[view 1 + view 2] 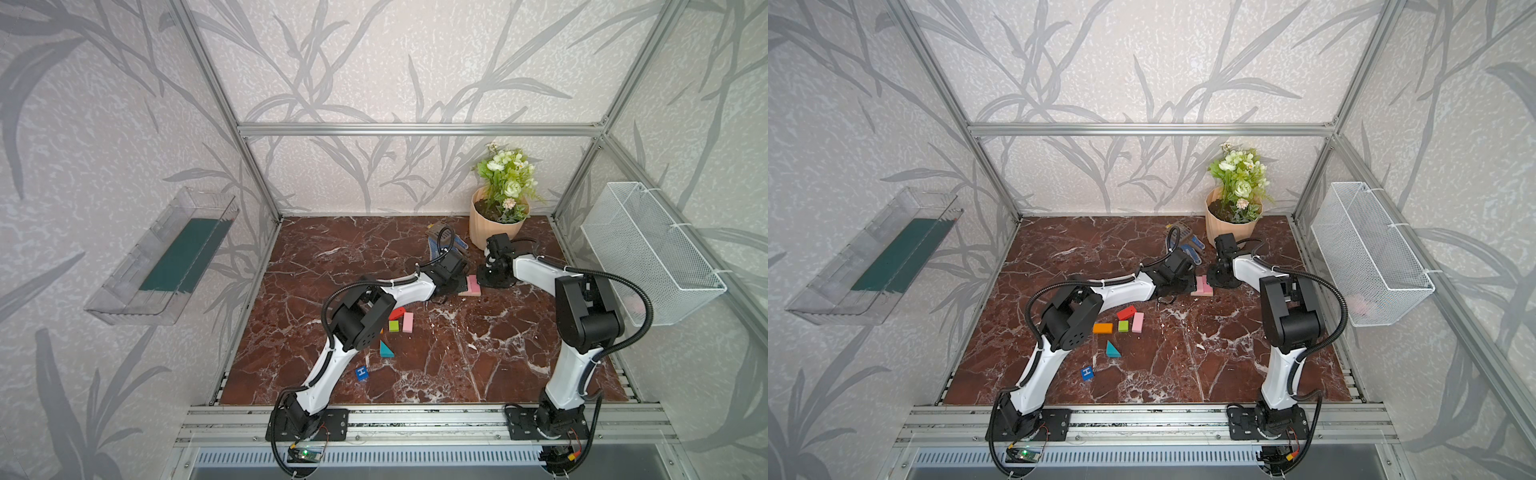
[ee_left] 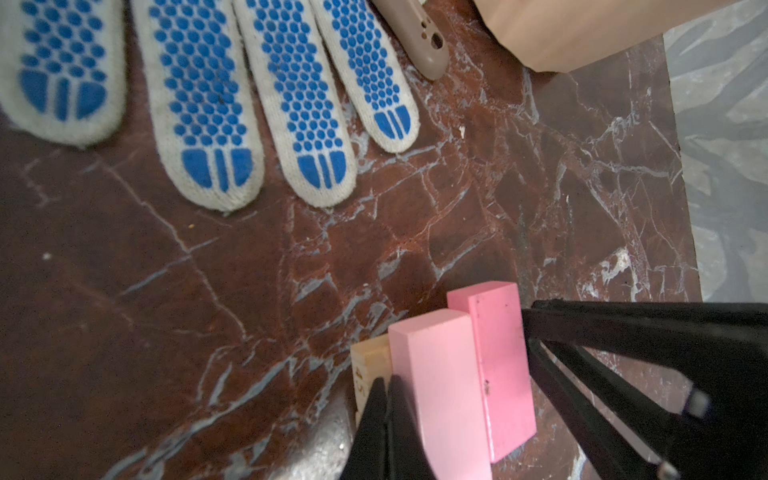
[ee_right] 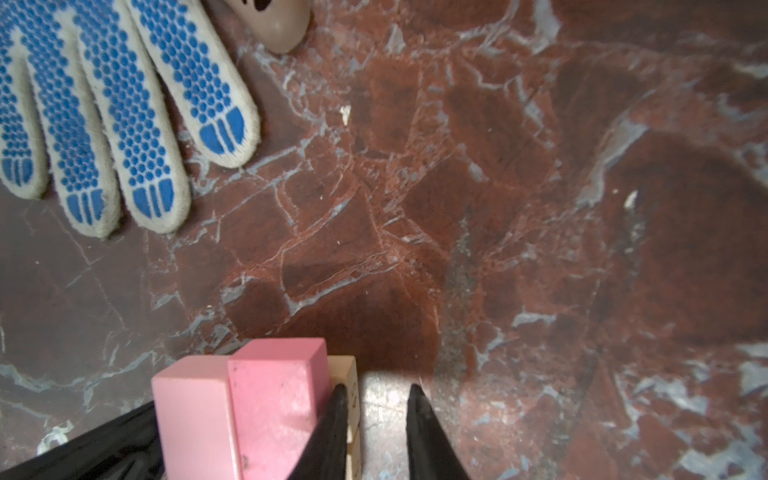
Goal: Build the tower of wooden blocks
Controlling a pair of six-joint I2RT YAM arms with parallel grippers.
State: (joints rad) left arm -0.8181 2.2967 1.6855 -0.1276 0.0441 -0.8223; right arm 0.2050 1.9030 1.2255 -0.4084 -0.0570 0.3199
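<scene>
The tower is two pink blocks (image 2: 440,382) (image 3: 274,395) side by side on a tan bar (image 2: 370,361), back centre of the table in both top views (image 1: 473,286) (image 1: 1203,286). My left gripper (image 2: 386,399) is shut and empty, its tips against the stack's left side. My right gripper (image 3: 378,392) stands slightly open over bare table, one finger touching the stack's other side. Loose blocks lie front left: red (image 1: 1126,312), orange (image 1: 1102,328), lime (image 1: 1123,326), pink (image 1: 1137,322), teal wedge (image 1: 1112,350) and blue "H" cube (image 1: 1086,372).
Blue-dotted work gloves (image 2: 208,104) and a beige tool (image 2: 419,37) lie just behind the stack. A peach flowerpot (image 1: 494,228) stands at the back right. A white wire basket (image 1: 652,253) hangs on the right wall and a clear tray (image 1: 166,257) on the left.
</scene>
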